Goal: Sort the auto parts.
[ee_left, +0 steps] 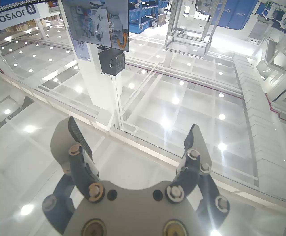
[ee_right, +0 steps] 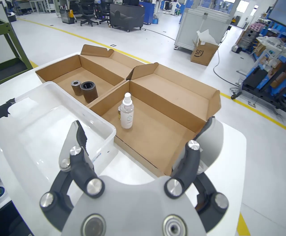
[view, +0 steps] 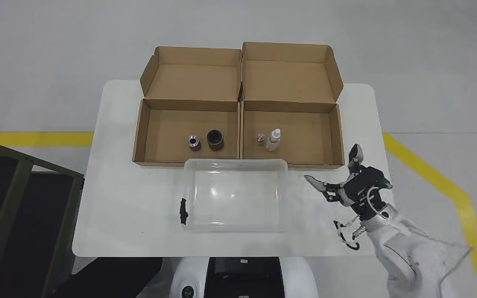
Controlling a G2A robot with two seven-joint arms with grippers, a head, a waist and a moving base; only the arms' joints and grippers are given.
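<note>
Two cardboard boxes sit side by side along the far half of your white table (view: 119, 208), lids folded back and inner walls touching. Just in front of them, centred on their join, stands a clear bin (view: 235, 161) with a scrap of black tape (view: 182, 211) on its left wall.

Your left box (view: 164, 134) holds two parts standing upright near its front wall: a small cylinder (view: 193, 140) and, just beside it, a darker big cylinder (view: 215, 138). Your right box (view: 313, 138) holds a spray bottle (view: 273, 139), also upright. A small part (view: 260, 138) stands close on its left, too small for you to tell what it is.

Around the table you have pale grey floor (view: 74, 59) crossed by a yellow line (view: 45, 138), and a green rack (view: 30, 201) stands off the table's left edge. Farther out, the right wrist view gives you office chairs (ee_right: 89, 13) and a carton (ee_right: 204, 53) on the floor.

Your right gripper (view: 332, 165) hangs above the table's right side, just off the near right corner of the right box. It faces the boxes with its jaws spread wide. Your left gripper (ee_left: 132, 121) points up at the ceiling lights (ee_left: 175, 100) near a column (ee_left: 98, 89), and its jaws are likewise wide apart.
</note>
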